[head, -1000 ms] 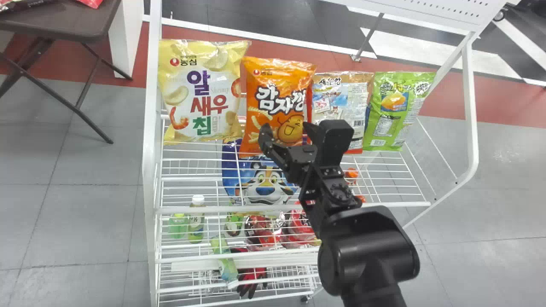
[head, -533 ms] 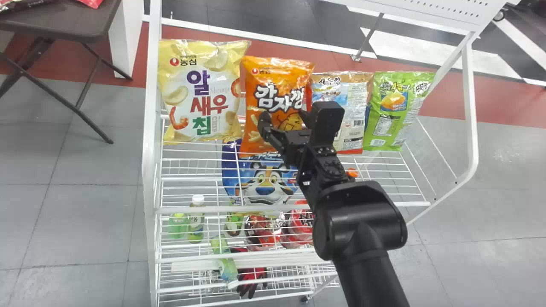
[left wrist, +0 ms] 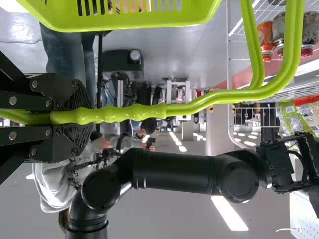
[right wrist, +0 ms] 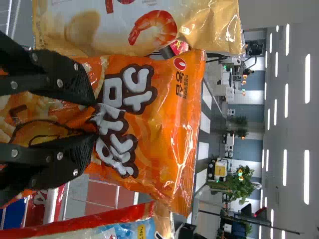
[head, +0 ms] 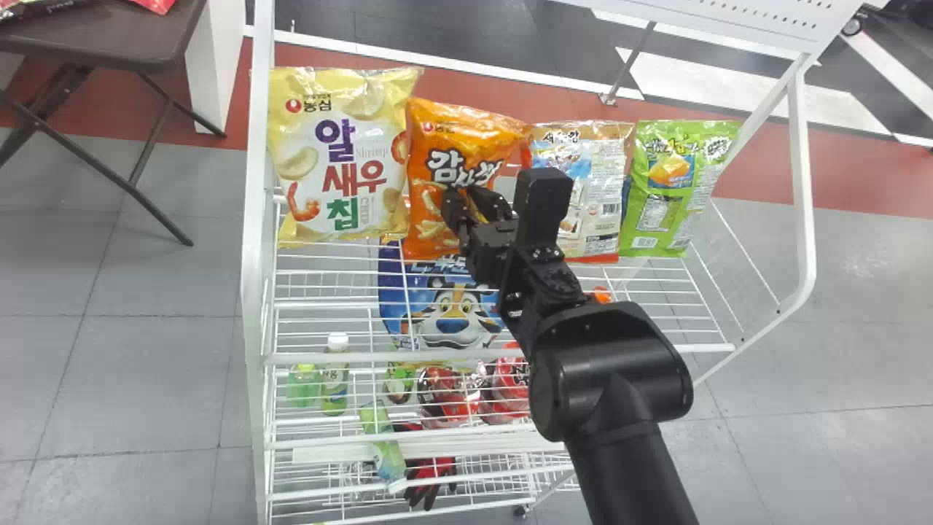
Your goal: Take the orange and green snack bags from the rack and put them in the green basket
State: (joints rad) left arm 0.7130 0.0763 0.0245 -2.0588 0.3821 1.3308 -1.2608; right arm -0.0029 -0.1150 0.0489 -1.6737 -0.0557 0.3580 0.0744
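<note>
- Grasping step: right gripper (right wrist: 93,119) pinches the orange plastic snack bag (right wrist: 172,124).
- Glossy green snack bag (head: 670,186): right of that gripper.
- Left gripper (left wrist: 79,117) clasps the lime-green plastic basket (left wrist: 134,21) by its handle (left wrist: 192,107).
- Next: lift straight, firmly.

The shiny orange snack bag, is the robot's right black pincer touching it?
Touching. The right wrist view shows the right pincer pinching the orange bag, its front creased between the fingertips.

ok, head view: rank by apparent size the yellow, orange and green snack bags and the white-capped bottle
1. Yellow snack bag
2. Orange snack bag, green snack bag: unsure, right gripper hides part of the orange
3. White-capped bottle
</note>
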